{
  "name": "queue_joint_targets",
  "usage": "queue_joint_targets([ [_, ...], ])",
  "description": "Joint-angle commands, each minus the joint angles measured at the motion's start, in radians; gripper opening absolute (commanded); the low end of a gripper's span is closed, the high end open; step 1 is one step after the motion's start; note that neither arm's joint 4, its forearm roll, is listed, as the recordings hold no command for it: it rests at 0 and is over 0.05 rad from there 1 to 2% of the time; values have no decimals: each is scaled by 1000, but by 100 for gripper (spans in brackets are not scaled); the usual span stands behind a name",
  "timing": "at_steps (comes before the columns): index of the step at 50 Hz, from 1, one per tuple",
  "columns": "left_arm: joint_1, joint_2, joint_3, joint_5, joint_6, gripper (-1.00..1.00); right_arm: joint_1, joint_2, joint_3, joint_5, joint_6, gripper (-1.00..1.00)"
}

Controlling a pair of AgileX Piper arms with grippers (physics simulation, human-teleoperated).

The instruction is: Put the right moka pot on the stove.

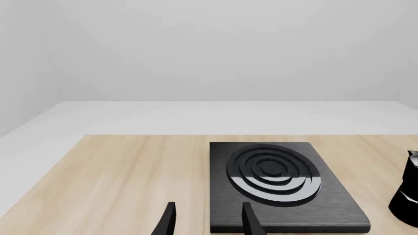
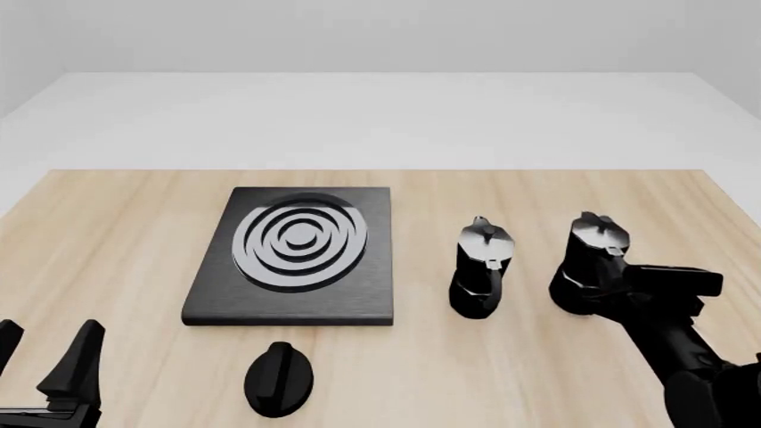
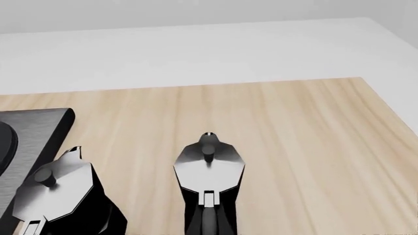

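We see a second black pot (image 2: 482, 272) standing upright near the middle of the wooden worktop (image 2: 119, 232), and a round black knob (image 2: 278, 380) lying toward seven o'clock.

Black stove (image 2: 356, 290), silver-grey concentric rings

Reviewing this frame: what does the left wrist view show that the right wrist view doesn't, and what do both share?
Only the left wrist view shows the burner rings and the left gripper, its fingers apart with nothing between them. Only the right wrist view shows both pots from above: the right moka pot centred, the left moka pot beside it. Both share the stove, the wooden table and one pot at the left view's edge.
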Motion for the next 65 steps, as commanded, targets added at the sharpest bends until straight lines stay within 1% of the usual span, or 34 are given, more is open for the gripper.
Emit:
queue_joint_targets([
  [1, 0, 0, 0, 0, 0, 100, 23, -74, 3, 63, -9, -100],
  [6, 0, 0, 0, 0, 0, 100, 54, -216, 4, 167, -25, -100],
  [8, 0, 0, 0, 0, 0, 100, 58, -237, 2, 185, -29, -100],
  [17, 0, 0, 0, 0, 0, 100, 98, -488, -28, 407, -42, -100],
  [18, 0, 0, 0, 0, 0, 100, 98, -489, -28, 408, -42, -100],
  [19, 0, 0, 0, 0, 0, 100, 104, -537, -37, 452, -47, -100],
  [20, 0, 0, 0, 0, 0, 100, 104, -539, -37, 454, -47, -100],
  [27, 0, 0, 0, 0, 0, 100, 117, -657, -73, 576, -59, -100],
  [28, 0, 0, 0, 0, 0, 100, 117, -657, -73, 577, -59, -100],
  [29, 0, 0, 0, 0, 0, 100, 125, -687, -84, 610, -60, -100],
  [30, 0, 0, 0, 0, 0, 100, 125, -688, -85, 612, -60, -100],
  [35, 0, 0, 0, 0, 0, 100, 142, -759, -119, 694, -70, -100],
  [36, 0, 0, 0, 0, 0, 100, 142, -759, -120, 695, -70, -100],
  [37, 0, 0, 0, 0, 0, 100, 148, -784, -136, 727, -77, -100],
  [43, 0, 0, 0, 0, 0, 100, 169, -853, -196, 828, -95, -100],
  [46, 0, 0, 0, 0, 0, 100, 177, -874, -222, 863, -96, -100],
  [55, 0, 0, 0, 0, 0, 100, 209, -905, -287, 930, -110, -100],
  [60, 0, 0, 0, 0, 0, 100, 225, -900, -317, 940, -117, -100],
  [64, 0, 0, 0, 0, 0, 100, 247, -883, -343, 938, -119, -100],
  [65, 0, 0, 0, 0, 0, 100, 263, -873, -353, 934, -121, -100],
])
